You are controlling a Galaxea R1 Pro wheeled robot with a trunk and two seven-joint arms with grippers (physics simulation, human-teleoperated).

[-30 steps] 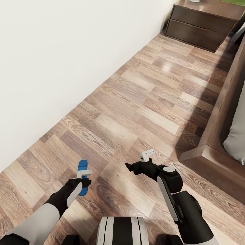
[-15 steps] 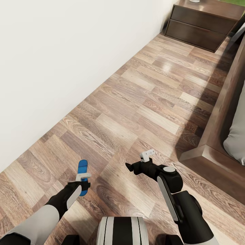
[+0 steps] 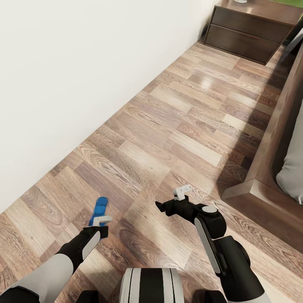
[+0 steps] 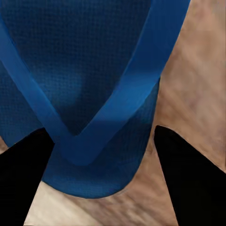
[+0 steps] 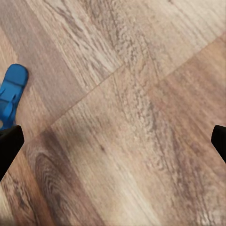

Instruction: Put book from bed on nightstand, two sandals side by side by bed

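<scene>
One bright blue sandal [image 3: 100, 208] lies on the wood-plank floor just beyond my left gripper [image 3: 99, 223]. In the left wrist view the sandal's strap and toe end [image 4: 94, 94] sit between the two dark fingers, which stand wide apart, so that gripper is open. My right gripper [image 3: 170, 197] hovers open over bare floor to the sandal's right, and its wrist view catches the sandal [image 5: 12, 92] at the edge. The nightstand [image 3: 248, 29] stands at the far end beside the bed [image 3: 269, 160]. The book and the second sandal are out of view.
A white wall [image 3: 63, 84] runs along the left of the floor strip. The bed's dark wooden frame corner [image 3: 248, 189] juts out near my right arm, with the pale mattress [image 3: 292, 168] above it.
The blue sandal has turned at my left gripper and now lies tilted on the floor just ahead of it. The left gripper drew back a little. The right arm stayed put.
</scene>
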